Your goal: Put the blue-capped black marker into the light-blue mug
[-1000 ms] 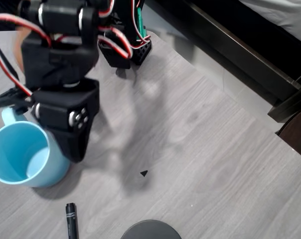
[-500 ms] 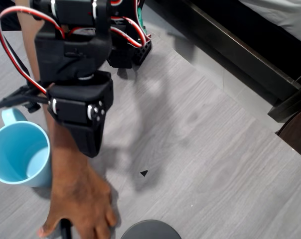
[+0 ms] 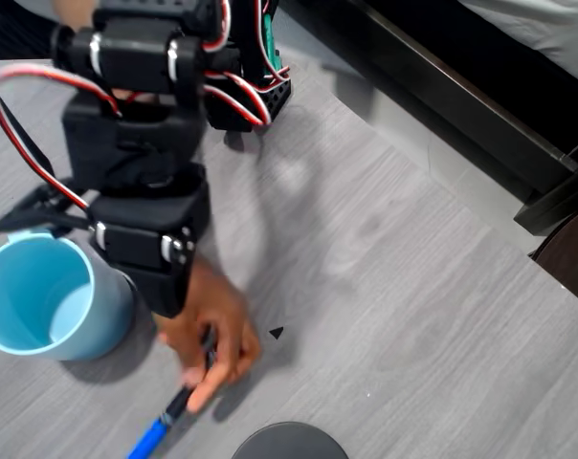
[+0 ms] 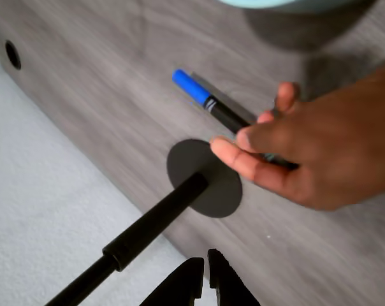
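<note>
Plainly, progress: nothing done yet; grasp, carry and drop all remain.
Table (image 3: 404, 287): grey wood-grain, bearing everything.
Light-blue mug (image 3: 40, 296): upright at the overhead view's left, nothing seen inside it.
Person's hand (image 3: 212, 335): resting on the marker, just beside the mug.
Blue-capped black marker (image 4: 208, 102): flat on the table, barrel under the fingers, cap free.
Gripper (image 4: 204, 271): fingertips pressed together, holding nothing, apart from the marker.

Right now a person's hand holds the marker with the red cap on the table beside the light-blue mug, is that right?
Not quite: the cap is blue, not red. The wrist view shows the hand holding the blue-capped black marker; the overhead view shows the light-blue mug beside it.
</note>
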Robot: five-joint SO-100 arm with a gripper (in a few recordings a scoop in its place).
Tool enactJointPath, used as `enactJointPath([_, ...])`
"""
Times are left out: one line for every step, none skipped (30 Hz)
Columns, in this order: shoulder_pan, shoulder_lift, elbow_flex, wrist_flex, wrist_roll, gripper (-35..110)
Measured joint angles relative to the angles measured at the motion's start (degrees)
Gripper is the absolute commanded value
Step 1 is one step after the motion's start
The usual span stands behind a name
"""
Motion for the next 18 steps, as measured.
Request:
enactJointPath([0.18, 0.00, 0.00, -0.35, -0.44, 0])
enactJointPath([0.09, 0.09, 0.00, -0.62, -0.88, 0])
enactJointPath([-0.09, 0.09, 0.00, -0.70, -1.23, 1])
enactJointPath([-0.53, 0.00, 0.00, -0.70, -1.58, 4])
enactJointPath([-0.53, 0.00, 0.00, -0.70, -1.76, 7])
enactJointPath([-0.53, 0.00, 0.00, -0.70, -2.11, 7])
enactJointPath([-0.09, 0.09, 0.00, -0.70, -2.46, 8])
enactJointPath([0.35, 0.09, 0.00, -0.70, -2.64, 9])
enactJointPath([0.70, 0.00, 0.00, -0.70, -2.81, 11])
enactJointPath([0.79, 0.00, 0.00, -0.70, -2.90, 14])
enactJointPath([0.97, 0.00, 0.00, -0.70, -3.08, 18])
enactJointPath([0.97, 0.00, 0.00, -0.70, -3.08, 19])
enactJointPath([1.14, -0.09, 0.00, -0.53, -3.16, 20])
enactJointPath([1.41, -0.44, 0.00, -0.44, -3.25, 21])
enactJointPath([1.76, -0.53, 0.00, -0.35, -3.25, 21])
enactJointPath([2.11, -0.70, 0.00, -0.35, -3.34, 22])
enactJointPath([2.20, -0.88, 0.00, -0.35, -3.52, 22])
enactJointPath([2.20, -1.05, 0.00, -0.35, -3.60, 22])
